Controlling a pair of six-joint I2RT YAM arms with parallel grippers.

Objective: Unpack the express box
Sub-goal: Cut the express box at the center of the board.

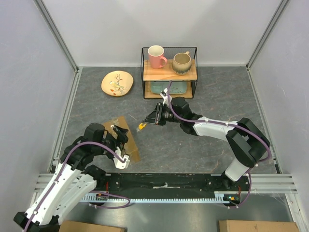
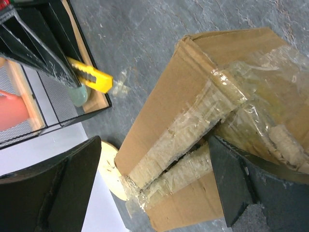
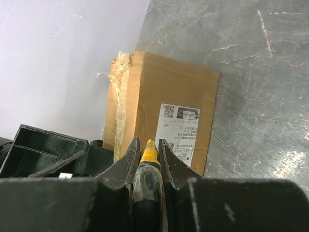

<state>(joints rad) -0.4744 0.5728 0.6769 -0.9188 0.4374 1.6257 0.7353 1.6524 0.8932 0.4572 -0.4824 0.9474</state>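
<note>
express box (image 2: 193,96) on counter (image 1: 217,96), tape seam ragged, flaps down, contents hidden. l pincer (image 2: 153,145) spread wide over it; r pincer (image 3: 148,141) clenched on yellow cutter (image 3: 149,157).

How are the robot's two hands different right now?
The left gripper has its jaws wide open; the right gripper is closed on a yellow box cutter. The left gripper holds nothing and sits over the taped seam of the express box; the right gripper is off to the side, apart from it. Both have two black fingers and point towards the box.
</note>
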